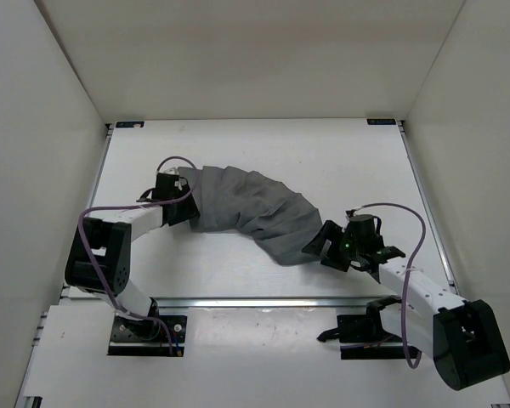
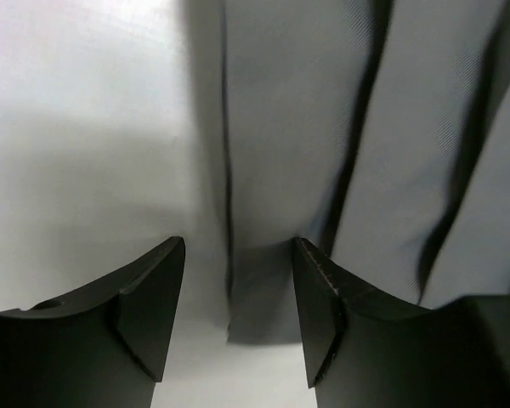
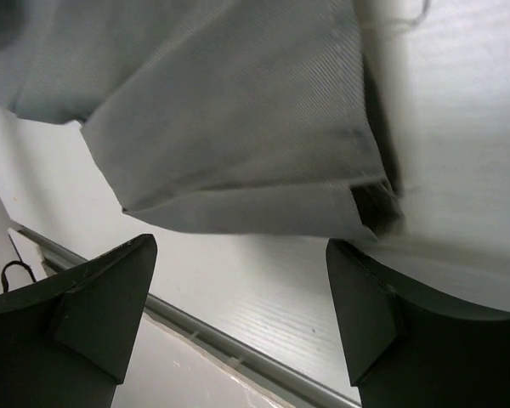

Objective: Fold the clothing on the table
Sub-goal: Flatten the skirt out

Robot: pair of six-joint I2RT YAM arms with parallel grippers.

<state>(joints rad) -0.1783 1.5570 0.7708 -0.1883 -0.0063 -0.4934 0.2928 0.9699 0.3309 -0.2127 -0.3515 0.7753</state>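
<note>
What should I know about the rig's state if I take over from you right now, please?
Left gripper: open, holding nothing, at the left end of the clothing, whose edge lies between its fingers.
Right gripper: open wide, empty, just short of the clothing's right end.
Clothing: a long curved band on the table, reaching from one gripper to the other; layers show at the right end.
Done: apparently narrowed into a band.
Left: probably folding it end to end into a compact stack.

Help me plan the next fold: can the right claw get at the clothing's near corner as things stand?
Probably yes: the right claw hangs open just short of the clothing, and nothing lies between them.
</note>
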